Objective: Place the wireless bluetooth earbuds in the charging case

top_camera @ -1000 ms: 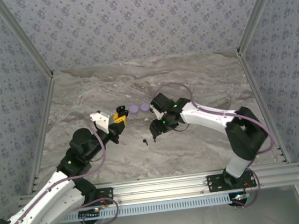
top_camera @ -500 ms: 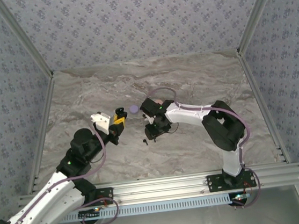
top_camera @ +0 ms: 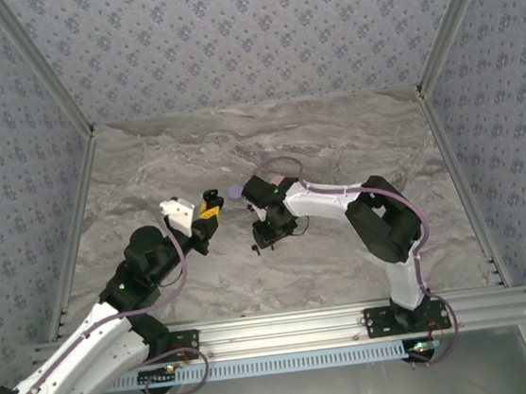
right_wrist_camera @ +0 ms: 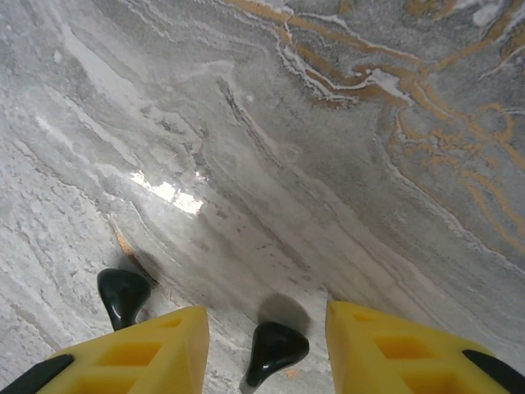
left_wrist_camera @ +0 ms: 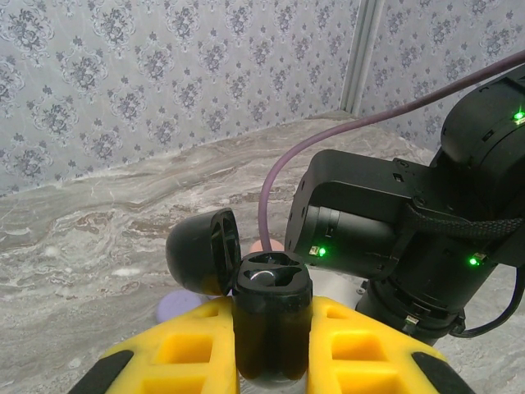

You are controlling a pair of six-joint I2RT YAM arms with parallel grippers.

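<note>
Shifted leftward since a second ago: my right gripper point(right_wrist_camera: 267, 328), its fingers apart, straddling a black earbud point(right_wrist_camera: 275, 349) on the marble table point(right_wrist_camera: 344, 148) at bottom centre of my wrist view. Second black earbud point(right_wrist_camera: 123, 297): lower left, outside the fingers. My left gripper point(left_wrist_camera: 271, 349): clamped on the charging case point(left_wrist_camera: 271, 308), lid open, bottom centre.

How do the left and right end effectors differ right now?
The left end effector is shut on the open black case; the right end effector stands open astride a black earbud. Left holds its load off the table; right hangs low over it. Both have yellow fingers.
</note>
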